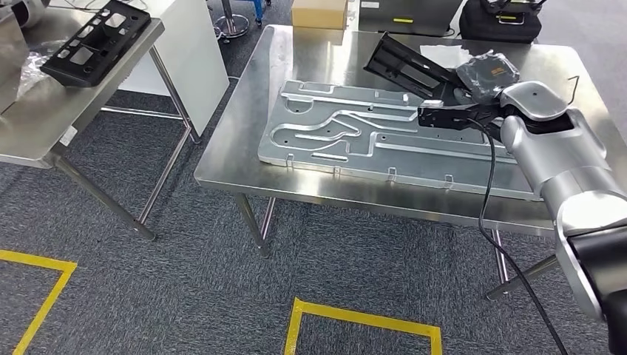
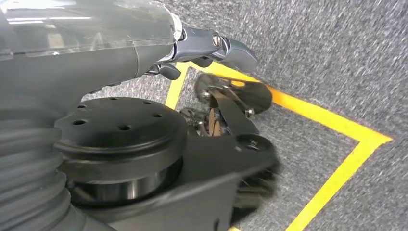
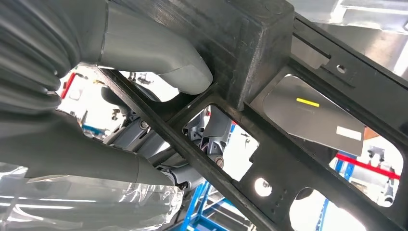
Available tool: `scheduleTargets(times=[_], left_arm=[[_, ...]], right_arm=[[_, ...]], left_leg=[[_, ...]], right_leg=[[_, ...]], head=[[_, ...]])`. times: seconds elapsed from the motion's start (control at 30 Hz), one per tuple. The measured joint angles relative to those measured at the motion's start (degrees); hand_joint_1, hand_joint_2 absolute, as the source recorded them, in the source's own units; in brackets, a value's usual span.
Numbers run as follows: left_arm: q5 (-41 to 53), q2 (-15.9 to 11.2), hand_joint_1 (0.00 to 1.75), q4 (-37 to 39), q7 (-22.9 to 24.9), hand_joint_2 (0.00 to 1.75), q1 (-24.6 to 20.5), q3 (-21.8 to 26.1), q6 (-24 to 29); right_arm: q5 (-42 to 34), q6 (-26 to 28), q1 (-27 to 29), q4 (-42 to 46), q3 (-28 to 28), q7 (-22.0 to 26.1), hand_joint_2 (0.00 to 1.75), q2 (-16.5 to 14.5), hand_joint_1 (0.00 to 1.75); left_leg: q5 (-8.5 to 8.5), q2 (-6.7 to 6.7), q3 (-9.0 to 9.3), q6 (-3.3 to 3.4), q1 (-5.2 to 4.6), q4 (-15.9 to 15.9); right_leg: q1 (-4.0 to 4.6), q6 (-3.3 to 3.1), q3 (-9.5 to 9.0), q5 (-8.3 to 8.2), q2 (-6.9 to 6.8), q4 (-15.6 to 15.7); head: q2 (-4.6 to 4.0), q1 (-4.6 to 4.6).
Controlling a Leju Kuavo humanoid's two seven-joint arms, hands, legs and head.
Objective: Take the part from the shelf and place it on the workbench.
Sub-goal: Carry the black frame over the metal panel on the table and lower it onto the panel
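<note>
Right hand gripped the black plastic frame part over the steel surface.

The right hand (image 1: pixel 473 112) clasped the black plastic frame part (image 1: pixel 405 65), tilted at the steel surface's (image 1: pixel 244 148) one o'clock edge, above the grey grooved metal plate (image 1: pixel 355 133). The left hand (image 2: pixel 207 48) hung over grey carpet (image 2: pixel 332 53), open and empty.

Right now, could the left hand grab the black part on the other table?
Probably not. The left hand hangs low over the carpet and a yellow floor line, while that black part lies up on the far side table. The arm would have to lift and reach a long way.
</note>
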State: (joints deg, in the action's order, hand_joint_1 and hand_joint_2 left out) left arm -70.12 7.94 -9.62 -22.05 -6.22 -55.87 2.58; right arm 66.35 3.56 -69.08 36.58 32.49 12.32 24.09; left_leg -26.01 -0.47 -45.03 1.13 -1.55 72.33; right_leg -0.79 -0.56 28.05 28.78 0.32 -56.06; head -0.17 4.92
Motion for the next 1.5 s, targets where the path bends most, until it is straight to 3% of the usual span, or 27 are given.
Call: scheduleTargets(times=[0.03, 0.07, 0.13, 0.2, 0.3, 0.37, 0.4, 0.47, 0.53, 0.57, 0.6, 0.67, 0.7, 0.8, 0.9, 0.93, 1.0, 1.03, 1.07, 1.1, 1.17, 1.23, 1.33, 1.4, 1.43, 1.5], left_arm=[[0.0, 0.02, 0.0, 0.0, -0.03, 1.75, -0.02, 0.01, 0.02], [0.0, 0.03, 0.0, 0.0, -0.07, 1.75, -0.03, 0.01, 0.04], [-0.01, 0.02, 0.0, 0.0, -0.11, 1.75, -0.06, 0.03, 0.07], [-0.07, -0.08, 0.0, 0.0, -0.14, 1.75, -0.12, 0.16, 0.26], [-0.17, -0.15, 0.0, 0.0, -0.13, 1.75, -0.21, 0.59, 0.69], [-0.22, -0.1, 0.0, -0.01, -0.12, 1.75, -0.18, 0.85, 0.82], [-0.26, -0.07, 0.0, -0.02, -0.13, 1.75, -0.19, 0.93, 0.85], [-0.27, -0.04, 0.0, -0.02, -0.08, 1.75, -0.21, 0.99, 0.81], [-0.18, -0.01, 0.0, -0.02, 0.04, 1.75, -0.16, 1.01, 0.56], [-0.08, -0.01, 0.0, -0.02, 0.03, 1.75, -0.09, 1.01, 0.29], [0.06, -0.01, 0.0, -0.02, -0.05, 1.75, -0.02, 1.01, -0.07], [0.35, -0.02, 0.0, -0.02, -0.34, 1.75, 0.08, 1.01, -0.76], [0.46, -0.03, 0.0, -0.02, -0.46, 1.75, 0.08, 1.01, -1.0], [0.64, -0.07, 0.0, -0.02, -0.89, 1.75, 0.19, 1.01, -1.36], [0.66, -0.27, 0.0, -0.02, -1.22, 1.75, 0.45, 1.01, -1.41], [0.66, -0.34, 0.0, -0.02, -1.21, 1.75, 0.54, 1.01, -1.42], [0.66, -0.36, 0.0, -0.02, -1.12, 1.75, 0.8, 1.01, -1.42], [0.66, -0.38, 0.0, -0.02, -1.05, 1.75, 0.97, 1.01, -1.41], [0.66, -0.38, 0.0, -0.02, -1.0, 1.75, 1.15, 1.01, -1.4], [0.66, -0.38, 0.0, -0.02, -0.96, 1.75, 1.29, 1.01, -1.4], [0.66, -0.4, 0.0, -0.02, -0.92, 1.75, 1.47, 1.01, -1.4], [0.67, -0.48, 0.0, 0.0, -0.87, 1.75, 1.55, 1.01, -1.38], [0.74, -0.54, 0.0, 0.02, -0.64, 1.75, 1.37, 1.01, -1.4], [0.83, -0.53, 0.0, 0.01, -0.57, 1.75, 1.19, 1.01, -1.55], [0.86, -0.53, 0.0, 0.0, -0.58, 1.75, 1.1, 1.01, -1.67], [0.8, -0.5, 0.0, 0.0, -0.62, 1.75, 1.02, 1.01, -1.97]], right_arm=[[-0.49, 0.4, 0.58, -0.03, 0.05, -0.05, 1.75, 0.08, 1.75], [-0.82, 0.75, 1.19, -0.04, 0.1, -0.1, 1.75, 0.18, 1.75], [-1.13, 1.35, 2.28, -0.06, 0.25, -0.1, 1.75, 0.37, 1.75], [-1.18, 2.11, 3.04, -0.11, 0.49, 0.02, 1.75, 0.6, 1.75], [-0.76, 3.25, 4.81, -0.21, 1.14, 0.03, 1.75, 0.78, 1.75], [-0.44, 3.85, 6.06, -0.21, 1.55, -0.1, 1.75, 0.86, 1.75], [-0.31, 4.14, 6.35, -0.22, 1.7, -0.19, 1.75, 0.88, 1.75], [-0.09, 4.96, 6.75, -0.32, 2.17, -0.39, 1.75, 0.87, 1.75], [0.05, 5.73, 7.75, -0.49, 2.86, -0.85, 1.75, 0.78, 1.75], [0.06, 5.98, 8.41, -0.57, 3.17, -1.09, 1.75, 0.75, 1.75], [-0.02, 6.13, 8.9, -0.6, 3.36, -1.33, 1.75, 0.74, 1.75], [-0.31, 6.33, 9.23, -0.46, 3.55, -1.63, 1.75, 0.86, 1.75], [-0.49, 6.43, 9.18, -0.31, 3.56, -1.73, 1.75, 0.96, 1.75], [-1.19, 6.72, 9.06, 0.31, 3.56, -1.91, 1.75, 1.3, 1.75], [-1.9, 6.67, 8.73, 1.03, 3.56, -1.95, 1.75, 1.76, 1.75], [-2.05, 6.6, 8.47, 1.23, 3.56, -1.95, 1.75, 1.85, 1.75], [-2.19, 6.51, 7.99, 1.32, 3.56, -1.97, 1.75, 1.89, 1.75], [-2.2, 6.51, 7.92, 1.32, 3.56, -2.01, 1.75, 1.88, 1.75], [-2.2, 6.53, 7.96, 1.32, 3.56, -2.08, 1.75, 1.88, 1.75], [-2.19, 6.55, 8.02, 1.32, 3.56, -2.14, 1.75, 1.87, 1.75], [-2.18, 6.59, 8.07, 1.34, 3.56, -2.2, 1.75, 1.83, 1.75], [-2.18, 6.62, 7.92, 1.34, 3.56, -2.23, 1.75, 1.8, 1.75], [-2.13, 6.7, 8.11, 1.59, 3.56, -2.48, 1.75, 1.91, 1.75], [-2.11, 6.71, 8.74, 2.59, 3.52, -2.91, 1.75, 2.47, 1.75], [-2.09, 6.66, 8.98, 3.12, 3.51, -3.13, 1.75, 2.79, 1.75], [-1.98, 6.4, 9.46, 3.69, 3.49, -3.43, 1.75, 3.24, 1.75]], left_leg=[[-0.02, 0.17, -1.06, -0.13, 0.31, 2.0], [1.06, 0.24, -0.98, -0.12, 0.48, 1.54], [5.32, 0.17, 2.35, 0.43, 0.46, -5.91], [7.49, 0.05, 6.09, 1.27, 0.2, -13.1], [6.71, 0.04, 7.46, 1.82, 0.0, -15.62], [6.6, 0.05, 8.43, 1.87, 0.36, -16.86], [6.62, 0.04, 9.03, 1.88, 0.54, -17.58], [6.47, 0.0, 9.72, 1.98, 0.59, -18.15], [5.97, -0.01, 9.87, 2.09, 0.59, -17.77], [5.62, -0.05, 9.95, 2.07, 0.6, -17.42], [5.25, -0.11, 10.01, 2.0, 0.61, -16.96], [4.32, -0.25, 9.95, 1.6, 0.53, -15.81], [3.72, -0.31, 9.83, 1.33, 0.45, -15.29], [2.14, -0.29, 9.66, 0.44, 0.38, -14.71], [0.83, 0.07, 9.26, -0.51, 0.38, -12.38], [-0.28, 0.14, 7.92, -0.89, 0.54, -9.48], [-2.91, 0.17, 3.11, -1.55, 1.07, -1.28], [-3.3, 0.17, 0.69, -1.72, 1.22, 1.91], [-2.43, 0.17, -0.83, -1.78, 1.29, 2.99], [-0.3, 0.18, -1.17, -1.73, 1.3, 1.61], [5.94, 0.13, 1.1, -1.13, 1.13, -6.81], [8.98, 0.12, 3.68, -0.27, 0.77, -13.02], [7.87, 0.18, 4.73, 0.95, 0.38, -14.02], [7.29, 0.12, 5.98, 1.58, 0.56, -15.28], [7.08, 0.11, 6.72, 1.79, 0.7, -15.99], [6.42, 0.06, 7.75, 2.08, 0.77, -16.63]], right_leg=[[0.05, -0.02, -0.31, 0.15, 0.02, -0.01], [0.09, -0.01, -0.68, 0.37, 0.05, -0.01], [0.19, 0.06, -1.55, 0.94, 0.08, 0.02], [0.26, 0.35, -1.91, 1.44, 0.09, 0.09], [0.17, 1.28, -1.95, 1.66, 0.08, 0.56], [0.24, 1.81, -2.24, 2.15, 0.02, 0.47], [0.26, 2.03, -1.59, 2.94, 0.01, -1.02], [0.11, 2.43, 2.5, 5.4, -0.04, -7.94], [-0.03, 2.76, 7.54, 6.34, -0.06, -14.55], [-0.13, 2.86, 8.87, 5.11, -0.08, -15.07], [-0.24, 2.92, 9.12, 2.94, -0.11, -13.44], [-0.33, 2.83, 7.48, -1.78, -0.22, -6.73], [-0.21, 2.58, 6.66, -2.87, -0.21, -4.1], [0.17, 1.2, 5.94, -2.34, 0.04, -2.13], [-0.32, 0.14, 4.52, -1.91, 0.23, -1.9], [-0.46, -0.04, 3.87, -1.76, 0.23, -1.85], [-0.49, -0.17, 2.76, -1.01, 0.29, -1.85], [-0.49, -0.13, 2.17, -0.48, 0.36, -1.86], [-0.49, -0.03, 1.47, 0.14, 0.44, -1.86], [-0.5, 0.08, 0.64, 0.84, 0.49, -1.86], [-0.53, 0.34, -1.23, 2.39, 0.51, -1.75], [-0.48, 0.95, -2.54, 3.61, 0.62, -1.44], [-0.67, 2.2, -3.79, 4.42, 0.74, -0.05], [-0.62, 2.62, -4.01, 5.27, 0.47, -0.6], [-0.56, 2.75, -3.03, 6.1, 0.35, -2.5], [-0.49, 3.01, 2.51, 8.52, 0.21, -10.52]], head=[[0.0, 0.0], [0.0, 0.0], [0.0, 0.0], [0.0, 0.01], [0.01, 0.04], [0.01, 0.04], [0.01, 0.03], [0.0, 0.02], [0.0, 0.02], [0.0, 0.02], [0.0, 0.02], [0.0, 0.02], [0.01, 0.02], [0.01, 0.01], [0.01, 0.1], [0.01, 0.15], [0.0, 0.2], [0.0, 0.2], [0.0, 0.2], [0.0, 0.2], [0.0, 0.2], [0.0, 0.21], [0.01, 0.22], [0.01, 0.2], [0.01, 0.2], [0.0, 0.19]])
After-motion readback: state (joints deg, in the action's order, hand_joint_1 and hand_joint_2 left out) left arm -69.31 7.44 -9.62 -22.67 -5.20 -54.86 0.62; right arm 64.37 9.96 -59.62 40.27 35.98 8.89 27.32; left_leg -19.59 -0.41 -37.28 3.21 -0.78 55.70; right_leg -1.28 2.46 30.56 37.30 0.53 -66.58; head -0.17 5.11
